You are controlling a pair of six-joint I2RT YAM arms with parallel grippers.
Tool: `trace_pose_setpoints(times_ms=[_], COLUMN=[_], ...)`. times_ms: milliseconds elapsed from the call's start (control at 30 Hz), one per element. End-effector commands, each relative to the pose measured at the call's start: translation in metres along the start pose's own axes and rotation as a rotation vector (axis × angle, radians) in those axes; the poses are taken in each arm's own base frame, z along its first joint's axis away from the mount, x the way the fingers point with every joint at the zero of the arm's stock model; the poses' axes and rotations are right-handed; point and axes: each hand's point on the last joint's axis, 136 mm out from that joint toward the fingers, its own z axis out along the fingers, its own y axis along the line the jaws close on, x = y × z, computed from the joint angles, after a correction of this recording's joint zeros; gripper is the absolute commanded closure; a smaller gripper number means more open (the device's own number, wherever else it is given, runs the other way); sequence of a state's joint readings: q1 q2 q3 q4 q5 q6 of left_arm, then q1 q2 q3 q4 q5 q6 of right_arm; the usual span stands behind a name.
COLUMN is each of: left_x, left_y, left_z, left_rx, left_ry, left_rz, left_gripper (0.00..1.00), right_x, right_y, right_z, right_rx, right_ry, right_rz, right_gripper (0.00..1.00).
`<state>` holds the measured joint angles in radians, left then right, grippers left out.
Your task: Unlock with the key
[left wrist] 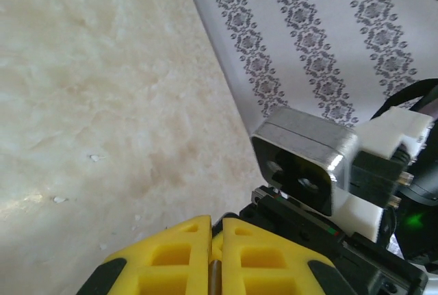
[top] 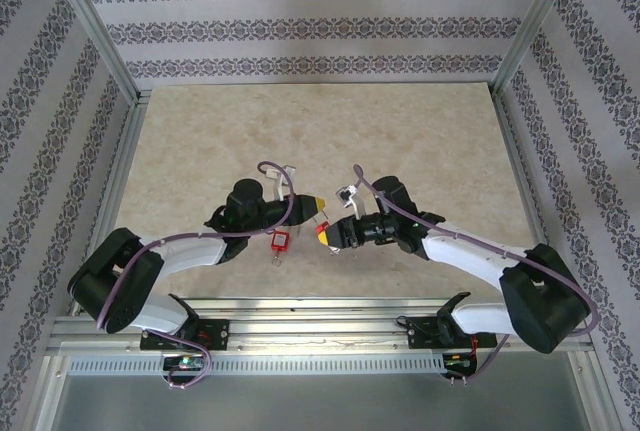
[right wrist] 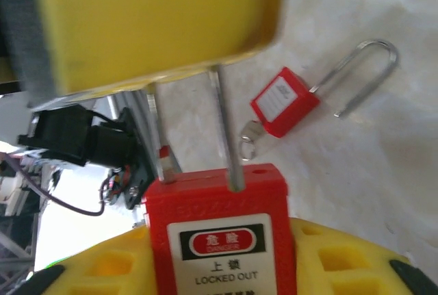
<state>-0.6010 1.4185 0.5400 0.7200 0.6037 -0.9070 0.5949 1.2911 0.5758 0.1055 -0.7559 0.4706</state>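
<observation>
Padlock (right wrist: 219, 240), red plastic body, steel shackle (right wrist: 223, 124), sits between your 2 arms at the near middle of the marbled beige table (top: 400, 141). The shut yellow left gripper (left wrist: 217, 247) pinches that shackle. Rigid, light, slick shell, so take its flat sides. Right gripper (top: 326, 235) cups the body; clamped or loose, I cannot tell. Keyhole's cut off. A 2nd red padlock (right wrist: 284, 103) lies just left, silvery key (right wrist: 250, 136) at its base, blurred.

Bright, even light; blurred close foreground.
</observation>
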Motion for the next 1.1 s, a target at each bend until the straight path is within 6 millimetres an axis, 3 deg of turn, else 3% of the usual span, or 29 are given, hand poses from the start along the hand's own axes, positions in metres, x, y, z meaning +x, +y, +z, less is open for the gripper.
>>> trace_pose_setpoints(times_ms=[0, 100, 133, 233, 467, 667, 867, 1067], left_x=[-0.005, 0.0, 0.002, 0.006, 0.017, 0.038, 0.049, 0.053], left_y=[-0.015, -0.01, -0.006, 0.001, 0.017, 0.028, 0.045, 0.06], left_z=[-0.01, -0.013, -0.014, -0.019, -0.031, -0.028, -0.035, -0.026], left_rx=[-0.035, -0.098, -0.122, -0.184, -0.322, -0.364, -0.451, -0.521], left_ry=[0.02, 0.064, 0.075, 0.109, 0.179, 0.263, 0.326, 0.384], left_rz=[0.157, 0.165, 0.164, 0.166, 0.153, 0.143, 0.135, 0.117], left_gripper=[1.0, 1.0, 1.0, 1.0, 1.0, 1.0, 1.0, 1.0], right_x=[0.006, 0.003, 0.002, 0.003, 0.005, 0.002, 0.003, 0.002], right_y=[-0.071, -0.065, -0.064, -0.061, -0.049, -0.052, -0.049, -0.047], right_z=[-0.016, -0.015, -0.015, -0.016, -0.02, -0.024, -0.028, -0.034], right_rx=[0.32, 0.316, 0.318, 0.332, 0.408, 0.445, 0.446, 0.454], right_ry=[-0.038, -0.035, -0.032, -0.021, -0.006, -0.005, -0.004, -0.019], right_rz=[0.275, 0.25, 0.242, 0.218, 0.121, 0.116, 0.106, 0.091], right_gripper=[0.57, 0.47, 0.37, 0.24, 0.21, 0.2, 0.2, 0.19])
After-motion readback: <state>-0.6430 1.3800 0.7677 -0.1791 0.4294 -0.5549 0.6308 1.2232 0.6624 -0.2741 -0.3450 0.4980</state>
